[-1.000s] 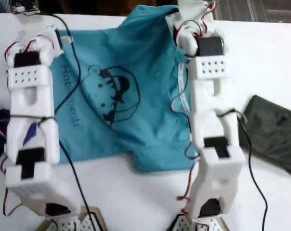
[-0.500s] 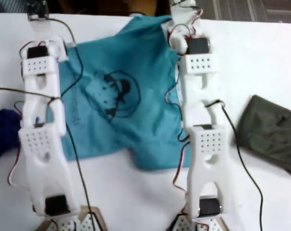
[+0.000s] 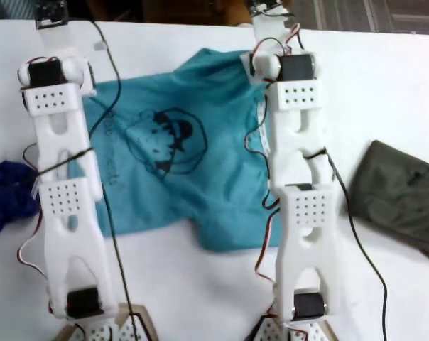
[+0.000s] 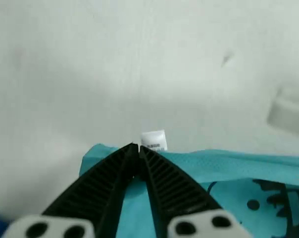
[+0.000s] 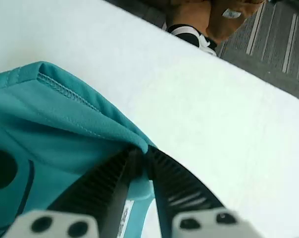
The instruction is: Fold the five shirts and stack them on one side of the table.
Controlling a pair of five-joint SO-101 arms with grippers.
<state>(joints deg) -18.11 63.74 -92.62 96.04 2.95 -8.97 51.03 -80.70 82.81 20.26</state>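
High view: we see a teal cotton shirt with a dark cartoon print (image 3: 179, 177) spread on the white table (image 3: 385, 78). Our left gripper (image 4: 138, 148) and right gripper (image 5: 142, 156) each clamp a far corner; the cloth runs back from both toward us.

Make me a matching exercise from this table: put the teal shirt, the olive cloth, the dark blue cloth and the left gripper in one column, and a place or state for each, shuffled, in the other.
Things
1. teal shirt
2. olive cloth
3. dark blue cloth
4. left gripper

Places or states
A. lying on the table on the outer side of the right arm
B. shut on a shirt's edge
C. spread out between the two arms
D. at the table edge on the outer side of the left arm

Pairs: 1-C, 2-A, 3-D, 4-B
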